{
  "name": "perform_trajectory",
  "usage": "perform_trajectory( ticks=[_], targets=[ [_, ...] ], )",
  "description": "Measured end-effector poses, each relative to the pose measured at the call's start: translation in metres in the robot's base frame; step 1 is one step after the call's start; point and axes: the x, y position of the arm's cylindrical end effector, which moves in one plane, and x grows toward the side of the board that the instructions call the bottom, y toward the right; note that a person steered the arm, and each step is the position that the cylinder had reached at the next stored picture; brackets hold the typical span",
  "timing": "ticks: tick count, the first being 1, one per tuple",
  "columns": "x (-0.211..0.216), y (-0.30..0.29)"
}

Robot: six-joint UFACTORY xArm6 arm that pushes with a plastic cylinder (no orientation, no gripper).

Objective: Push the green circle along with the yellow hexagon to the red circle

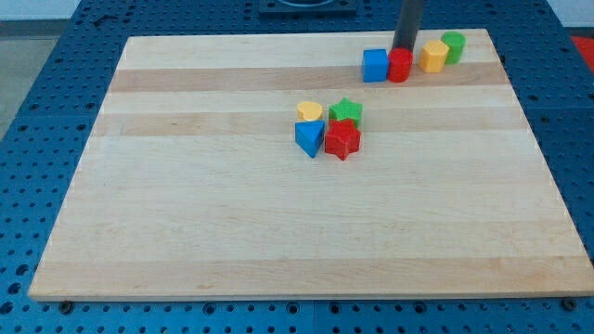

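Two blocks remain short of their goal: the green circle [454, 45] and the yellow hexagon [433, 56] sit touching one another to the view's right of my tip [405, 49], the hexagon the nearer. The red circle [400, 65] lies just below my tip, touching or nearly so, with a blue square [375, 65] against its left side in the view. I judge the task well advanced but unfinished, since a small gap separates hexagon from red circle. There is no gripper here (only a rod, so nothing opens or closes). Well below and to the view's left of my tip cluster a yellow heart [310, 112], green star [346, 112], blue triangle [310, 137] and red star [342, 140]. The table [232, 223] is pale striped wood, resting on a blue perforated base [37, 111].
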Motion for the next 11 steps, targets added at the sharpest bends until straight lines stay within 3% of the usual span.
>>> perform_trajectory(
  ticks=[1, 3, 5, 6, 8, 11],
  targets=[
    [0.025, -0.025],
    [-0.052, -0.006],
    [-0.068, 0.106],
    [-0.061, 0.131],
    [-0.006, 0.110],
    [0.002, 0.037]
  ],
)
